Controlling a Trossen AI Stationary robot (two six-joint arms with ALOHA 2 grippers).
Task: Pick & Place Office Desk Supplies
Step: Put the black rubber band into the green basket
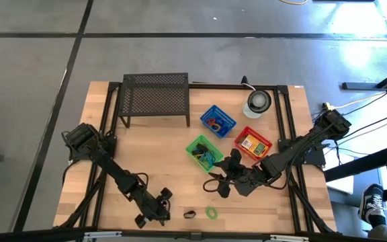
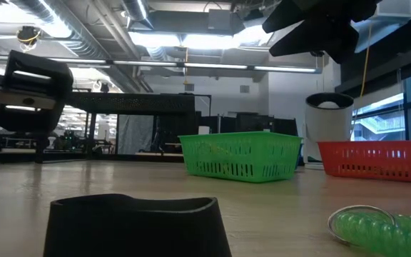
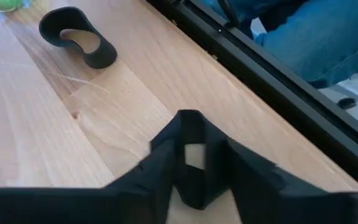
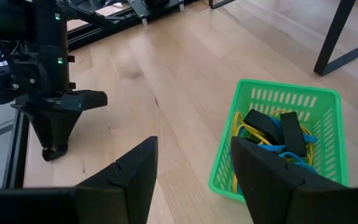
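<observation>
My left gripper (image 1: 158, 215) is low over the table's near left part, closing on a small black loop (image 3: 191, 155). A second black loop (image 1: 190, 214) (image 3: 76, 40) lies flat on the wood just beyond it. A green coiled loop (image 1: 211, 212) (image 2: 384, 228) lies beside that one. My right gripper (image 1: 222, 180) (image 4: 194, 180) hangs open above the table, next to the green basket (image 4: 316, 102). That basket holds black clips and blue and yellow loops. My left gripper pinches the black loop's two sides (image 3: 180, 163) between its two fingers, which slant down from the table's left. The loop stands on edge and is squeezed narrow, with light wood showing through its opening. Whether its lower end (image 3: 194, 198) rests on the table, I cannot tell.
A blue basket (image 1: 218, 121) stands behind the green one, and a red basket (image 1: 252, 143) to its right. A black mesh rack (image 1: 154, 97) is at the far left, and a round white and grey object (image 1: 257, 102) at the far right. A black frame rail (image 3: 272, 87) runs along the near edge.
</observation>
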